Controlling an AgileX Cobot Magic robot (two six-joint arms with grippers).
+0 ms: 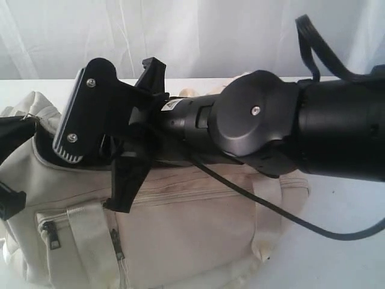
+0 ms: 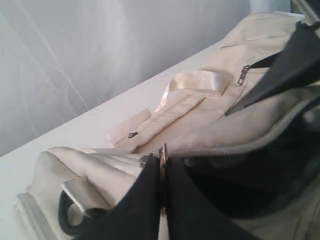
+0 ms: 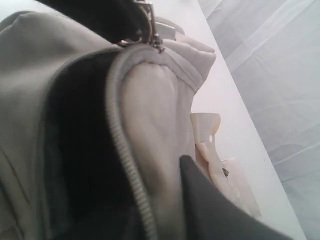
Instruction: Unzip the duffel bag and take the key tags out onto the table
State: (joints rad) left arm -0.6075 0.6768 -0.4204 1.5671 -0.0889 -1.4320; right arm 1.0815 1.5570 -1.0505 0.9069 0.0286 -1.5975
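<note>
Exterior view has the duffel bag (image 1: pixel 198 235) lying on the white worktop (image 1: pixel 349 198), toward its left side, with the main zip open at that end. The left gripper (image 2: pixel 162 172) has its jaws pinched tight on the metal zip pull (image 2: pixel 163 152) at the bag's end. The right gripper (image 1: pixel 102 144) reaches across from the right, jaws nearly closed at the dark opening, one finger (image 3: pixel 215 210) beside the zip teeth (image 3: pixel 127 165)

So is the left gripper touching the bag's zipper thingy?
Touching. In the left wrist view the left gripper has its jaws pinched shut on the metal zipper pull at the end of the duffel bag's zip.
</note>
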